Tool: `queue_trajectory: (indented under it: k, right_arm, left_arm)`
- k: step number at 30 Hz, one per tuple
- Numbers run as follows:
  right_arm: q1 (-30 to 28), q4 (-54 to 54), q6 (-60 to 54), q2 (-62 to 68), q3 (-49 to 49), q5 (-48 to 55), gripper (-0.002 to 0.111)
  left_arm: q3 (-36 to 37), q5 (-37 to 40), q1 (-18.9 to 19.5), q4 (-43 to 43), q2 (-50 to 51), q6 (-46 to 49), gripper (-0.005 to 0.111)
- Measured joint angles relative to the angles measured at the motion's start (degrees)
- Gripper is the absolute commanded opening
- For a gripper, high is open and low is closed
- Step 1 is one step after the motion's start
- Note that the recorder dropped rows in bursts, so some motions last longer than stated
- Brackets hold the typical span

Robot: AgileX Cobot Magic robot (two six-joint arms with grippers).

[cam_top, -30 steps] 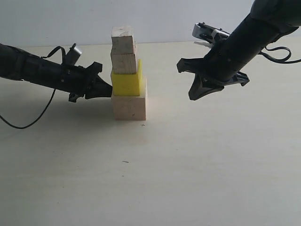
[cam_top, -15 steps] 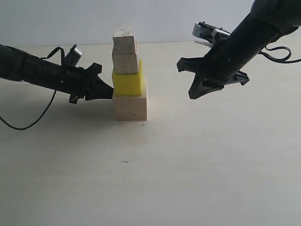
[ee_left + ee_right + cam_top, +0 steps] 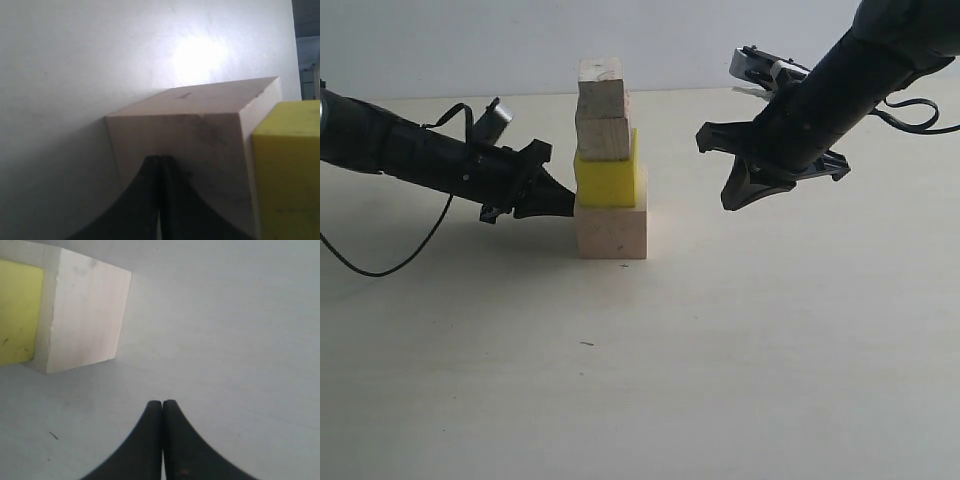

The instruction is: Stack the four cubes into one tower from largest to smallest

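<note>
The four cubes stand as one tower on the table: the large pale wood cube (image 3: 611,230) at the bottom, the yellow cube (image 3: 607,180) on it, the medium wood cube (image 3: 603,138) above, the small wood cube (image 3: 601,88) on top. My left gripper (image 3: 569,207) is shut and empty, its tip pressed against the large cube's (image 3: 200,135) left face, just under the yellow cube (image 3: 287,165). My right gripper (image 3: 732,203) hangs shut and empty above the table to the right of the tower, apart from it. Its wrist view shows the large cube (image 3: 82,315) and yellow cube (image 3: 17,310).
The pale table (image 3: 720,350) runs wide in front of and around the tower. A black cable (image 3: 380,265) trails from the left arm across the table at the left. A pale wall rises behind the table.
My left gripper has pushed to the right, and the whole tower has slid right with it. The right arm has not moved.
</note>
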Motion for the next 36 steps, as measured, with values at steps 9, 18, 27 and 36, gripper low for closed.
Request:
queue_trajectory:
  k: [9, 18, 27, 36]
  right_arm:
    - [0.0, 0.0, 0.0, -0.3, 0.0, -0.6, 0.0]
    - [0.0, 0.0, 0.1, -0.5, 0.0, -0.6, 0.0]
    - [0.0, 0.0, 0.2, -0.5, 0.0, -0.6, 0.0]
    - [0.0, 0.0, 0.2, -0.5, 0.0, -0.6, 0.0]
  left_arm:
    - [0.0, 0.3, 0.0, 0.6, 0.0, -0.2, 0.0]
    - [0.8, 0.4, 0.0, 1.9, -1.6, -1.5, 0.0]
    - [2.0, 0.6, 0.0, 2.3, -1.6, -1.5, 0.0]
    - [2.1, -0.4, 0.0, 6.2, -4.2, -3.6, 0.0]
